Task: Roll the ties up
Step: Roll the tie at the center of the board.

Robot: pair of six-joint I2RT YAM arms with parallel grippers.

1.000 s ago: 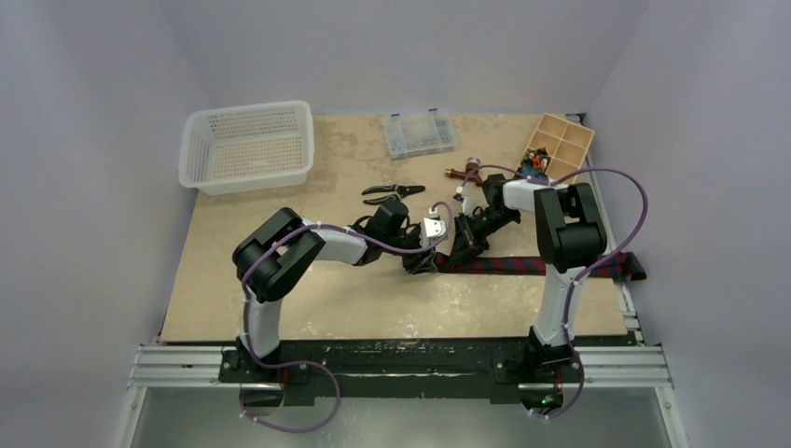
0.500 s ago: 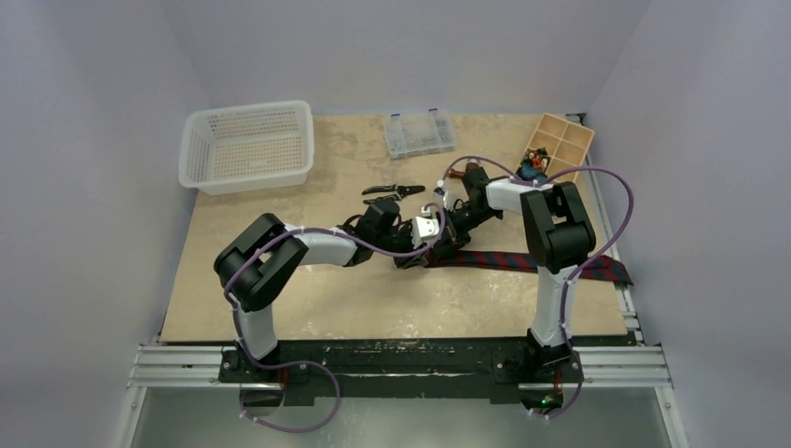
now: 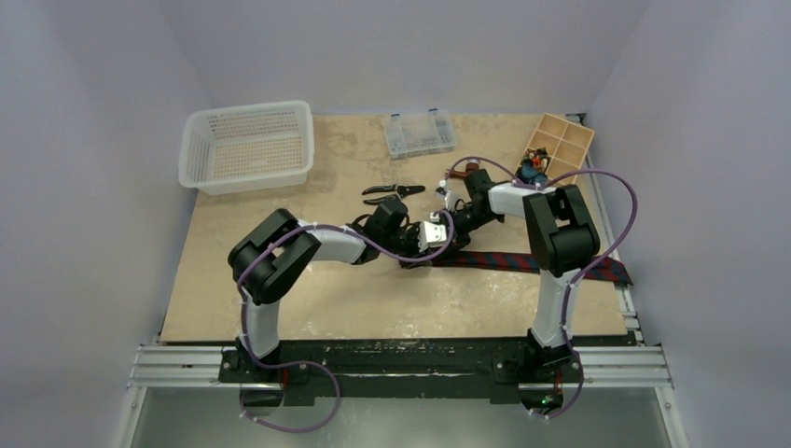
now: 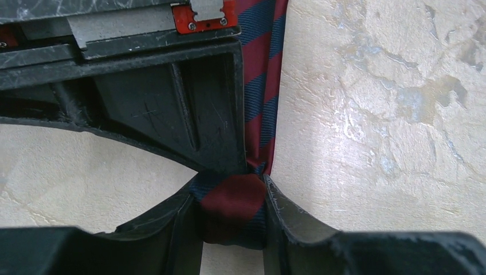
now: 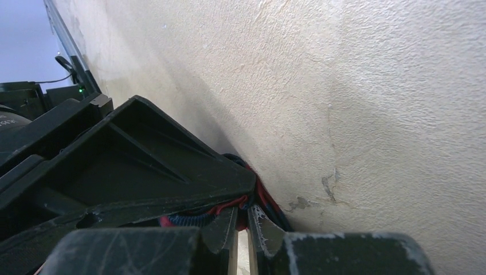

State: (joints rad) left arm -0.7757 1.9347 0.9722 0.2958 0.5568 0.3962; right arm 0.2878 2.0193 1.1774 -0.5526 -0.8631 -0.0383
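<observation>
Mid-table, the left gripper [image 4: 232, 213] pinched the rolled end of a navy and red striped tie [image 4: 261, 86], whose flat remainder ran right to the table [image 3: 373, 299] edge. The right gripper [image 5: 242, 226], fingers pressed together, touched that roll from the far side. Farther back lay pliers [image 3: 392, 193], a clear box [image 3: 420, 133], a white basket [image 3: 247, 145] and a wooden tray [image 3: 560, 145].

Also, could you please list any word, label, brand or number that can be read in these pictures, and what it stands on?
No text can be read in any view.
White marks on the black housing, right wrist view: too blurred to read.
On the red plate, left wrist view: two screws, no lettering.
On the tie: stripes only, no label showing.
On the clear organiser box: too small to tell.
</observation>
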